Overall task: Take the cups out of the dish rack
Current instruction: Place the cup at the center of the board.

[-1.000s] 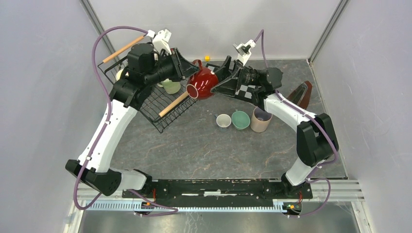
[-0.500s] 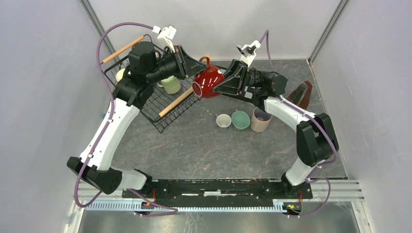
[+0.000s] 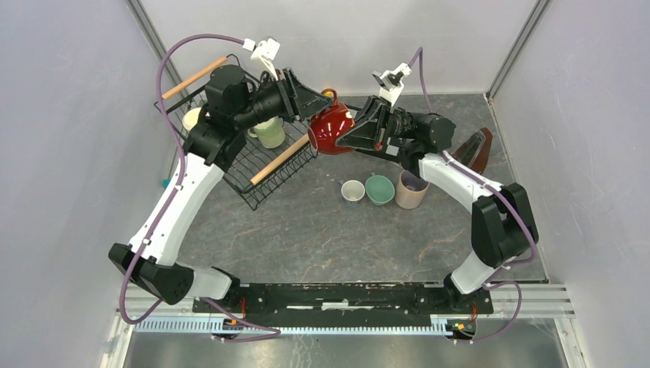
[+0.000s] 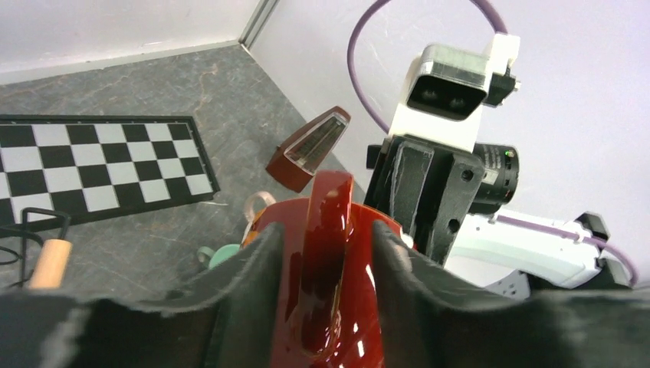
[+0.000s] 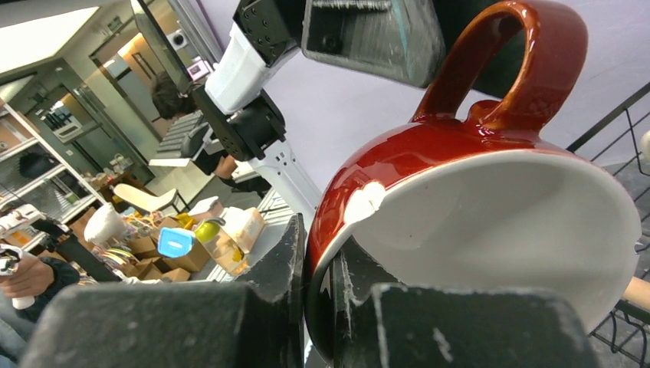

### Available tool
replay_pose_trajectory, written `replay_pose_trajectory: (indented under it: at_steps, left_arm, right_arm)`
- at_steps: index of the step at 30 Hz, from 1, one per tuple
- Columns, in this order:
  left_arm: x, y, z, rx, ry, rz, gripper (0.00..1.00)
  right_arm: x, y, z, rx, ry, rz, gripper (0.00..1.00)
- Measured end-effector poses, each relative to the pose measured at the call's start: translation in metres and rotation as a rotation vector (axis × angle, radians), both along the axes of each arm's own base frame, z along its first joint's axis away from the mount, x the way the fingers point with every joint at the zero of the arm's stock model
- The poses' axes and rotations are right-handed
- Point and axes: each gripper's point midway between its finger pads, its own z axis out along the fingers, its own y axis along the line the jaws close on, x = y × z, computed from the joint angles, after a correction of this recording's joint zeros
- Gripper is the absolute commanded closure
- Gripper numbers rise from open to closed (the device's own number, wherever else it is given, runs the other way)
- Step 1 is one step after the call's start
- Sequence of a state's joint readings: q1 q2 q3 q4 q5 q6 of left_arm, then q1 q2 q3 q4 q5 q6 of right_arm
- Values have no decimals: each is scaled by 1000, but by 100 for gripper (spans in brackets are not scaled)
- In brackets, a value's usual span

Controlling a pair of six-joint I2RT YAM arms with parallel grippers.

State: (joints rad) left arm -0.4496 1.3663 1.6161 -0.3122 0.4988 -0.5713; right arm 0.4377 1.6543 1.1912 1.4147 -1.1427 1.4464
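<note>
- Room: pale walls (image 3: pixel 69 153) stand left, right and behind both grippers. I judge there is little room for either arm to swing sideways.
- counter (image 3: pixel 306 230): dark, stone-patterned and flat. It looks hard and would be unforgiving to dropped ceramic. Its bare stretch lies below the jaws, toward the arm bases.
- dish rack (image 3: pixel 245 162): black wire, below and just left of the left gripper (image 3: pixel 316 102). A light green mug (image 3: pixel 270 134) sits in it under that arm.
- checkered board (image 4: pixel 92 169) and metronome (image 3: pixel 474 149): both on the counter, beneath and beyond the right gripper (image 5: pixel 318 261).
- red mug (image 3: pixel 329 130): in the air between the two grippers, tipped on its side, clear of rack and counter.
  - Glazed ceramic, so I judge it stiff, fairly heavy, slick and breakable.
  - The right jaws are clenched on its rim wall, one finger inside and one outside.
  - There is a pale spot on the rim beside that pinch; I cannot tell whether it is a chip or glare.
- Row of three cups (image 3: pixel 379 189): standing on the counter, below the right jaws and nearer the bases.
- handle (image 4: pixel 326 230): the loop lies between the left jaws, which are slack, with a gap on each side, so it is released. I judge a deep rim pinch the surer hold, since the mug could pivot about its thin handle.
</note>
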Motion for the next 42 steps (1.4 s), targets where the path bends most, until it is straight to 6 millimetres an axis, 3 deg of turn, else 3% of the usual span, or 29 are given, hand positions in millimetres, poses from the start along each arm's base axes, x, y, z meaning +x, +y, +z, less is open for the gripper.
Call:
replay_pose_trajectory:
  at_steps: [5,6,10,16,23,30,35,42]
  left_arm:
    - [3,1,3,-20,10,25,4]
    - [5,2,3,-20,12,33,1]
    - [11,8,1,-14,22,89,0]
    - [18,26,-3,8,43,211,0]
    - [12,42,-3,26,62,282,0]
    - [1,44,-19,62,117,297,0]
    - [-20,40,-37,93,161,277,0]
    - [-37,37,-49,115,184,245,0]
  right_arm:
    - [1,0,-3,-44,-18,-36,100]
    - [2,1,-3,-53,-18,-46,100]
    - [12,3,-9,-110,4,-112,100]
    - [47,4,-21,-248,60,-314,100]
    - [61,-17,-58,-438,137,-522,100]
    - [58,-51,-91,-660,196,-718,100]
    - [50,-78,-96,-780,185,-847,100]
    - [39,-135,-107,-970,198,-1066,100]
